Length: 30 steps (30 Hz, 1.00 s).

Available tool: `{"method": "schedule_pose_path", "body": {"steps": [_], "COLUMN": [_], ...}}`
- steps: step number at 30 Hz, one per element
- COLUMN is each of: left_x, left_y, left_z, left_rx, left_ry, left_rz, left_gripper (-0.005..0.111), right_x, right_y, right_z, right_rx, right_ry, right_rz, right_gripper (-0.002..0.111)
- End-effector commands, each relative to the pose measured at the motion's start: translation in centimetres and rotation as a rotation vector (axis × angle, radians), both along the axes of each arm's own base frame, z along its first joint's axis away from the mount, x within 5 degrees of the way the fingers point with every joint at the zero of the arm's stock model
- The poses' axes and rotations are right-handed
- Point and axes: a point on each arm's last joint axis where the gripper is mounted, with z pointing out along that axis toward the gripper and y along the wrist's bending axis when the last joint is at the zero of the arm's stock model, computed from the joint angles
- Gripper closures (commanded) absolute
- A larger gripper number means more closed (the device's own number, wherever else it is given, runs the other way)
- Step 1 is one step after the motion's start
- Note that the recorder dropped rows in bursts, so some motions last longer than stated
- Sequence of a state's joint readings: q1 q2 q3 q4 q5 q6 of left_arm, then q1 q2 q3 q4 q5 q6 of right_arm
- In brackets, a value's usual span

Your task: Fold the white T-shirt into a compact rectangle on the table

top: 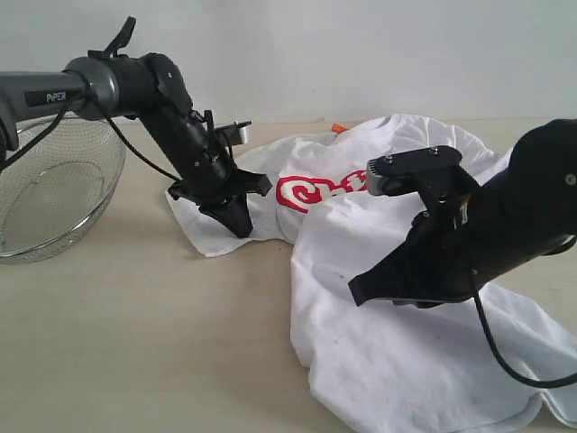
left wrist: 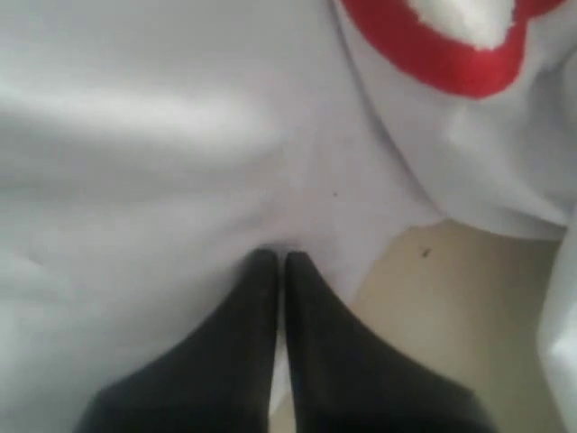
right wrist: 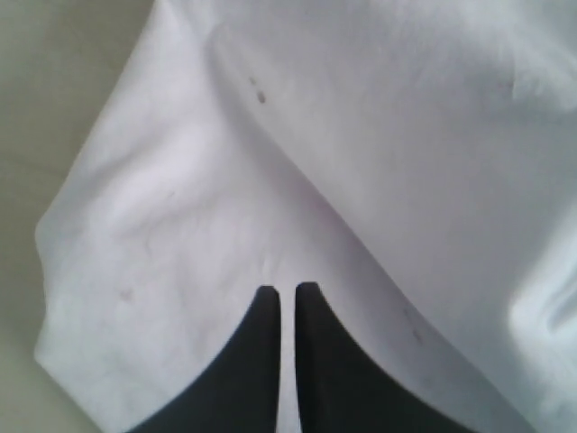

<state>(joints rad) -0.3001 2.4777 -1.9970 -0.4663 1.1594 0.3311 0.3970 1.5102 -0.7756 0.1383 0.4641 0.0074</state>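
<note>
**Exterior view, with both wrist views.** The white short-sleeved cotton T-shirt (top: pixel 397 352) lay crumpled and unfolded on the wide, pale beige matte table (top: pixel 135 352). It spread from the centre of the exterior view toward 4 o'clock, with one flap reaching out toward 9 o'clock. Its red-outlined white lettering (top: pixel 311 192) showed only in part near the centre, a fold of cloth covering the rest. The small orange neck tag (top: pixel 338 128) peeked out at the garment's 12 o'clock edge. The black left gripper (top: pixel 242 224) pointed down onto the flap near its 6 o'clock edge. Its jaws were pressed together and its fingertips (left wrist: pixel 261 271) met the fabric; whether any cloth was pinched between them could not be told. The black right gripper (top: pixel 359 290), toward 3 o'clock, was likewise closed, its fingertips (right wrist: pixel 311 302) over plain white cloth; contact could not be judged. A round wire mesh bowl (top: pixel 54 194) stood at 9 o'clock, apart from the shirt.
</note>
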Motion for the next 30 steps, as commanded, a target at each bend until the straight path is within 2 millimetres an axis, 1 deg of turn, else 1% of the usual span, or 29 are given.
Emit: {"method": "schedule_pose_path", "body": {"steps": [1,4,8,11,13,15,17,21,24,27,30], "left_x": [0.1,0.4,0.6,0.8,0.9,0.9,1.0,0.9,1.0,1.0,1.0], "left_y": [1.0,2.1,3.5,4.5,4.6,4.7,4.7,4.8,5.0,5.2,5.2], "left_z": [-1.1,-1.2,-1.2,-1.2,-1.2,-1.2,-1.2,-1.2,-1.2,-1.2,-1.2], "left_rx": [0.110,0.145,0.148,0.149,0.149,0.153,0.152,0.155,0.155,0.159,0.161], "left_ry": [-0.001,0.005,0.028,0.040,0.041,0.040,0.036,0.039,0.042,0.045,0.046], "left_rz": [-0.002,0.023,0.044,0.065,0.067,0.068,0.069,0.070,0.073,0.072,0.071], "left_gripper": [0.102,0.102,0.102,0.102,0.102,0.102,0.102,0.102,0.102,0.102,0.102], "right_x": [0.0,-0.1,0.2,0.8,1.4,2.3,3.2,5.5,7.0,8.1,8.6], "right_y": [0.1,0.0,-0.3,-1.3,-2.3,-3.0,-3.2,-2.6,-2.4,-2.5,-2.5], "right_z": [0.1,0.1,0.1,0.2,0.1,0.0,-0.1,-0.6,-1.6,-2.6,-3.6], "right_rx": [-0.004,-0.009,-0.004,0.007,0.014,0.013,0.009,-0.006,-0.015,-0.026,-0.043], "right_ry": [0.008,0.010,-0.002,-0.025,-0.034,-0.036,-0.027,0.000,0.039,0.071,0.084], "right_rz": [0.004,0.004,-0.017,-0.070,-0.119,-0.151,-0.164,-0.146,-0.152,-0.159,-0.150], "right_gripper": [0.108,0.108,0.108,0.108,0.108,0.108,0.108,0.108,0.108,0.108,0.108]}}
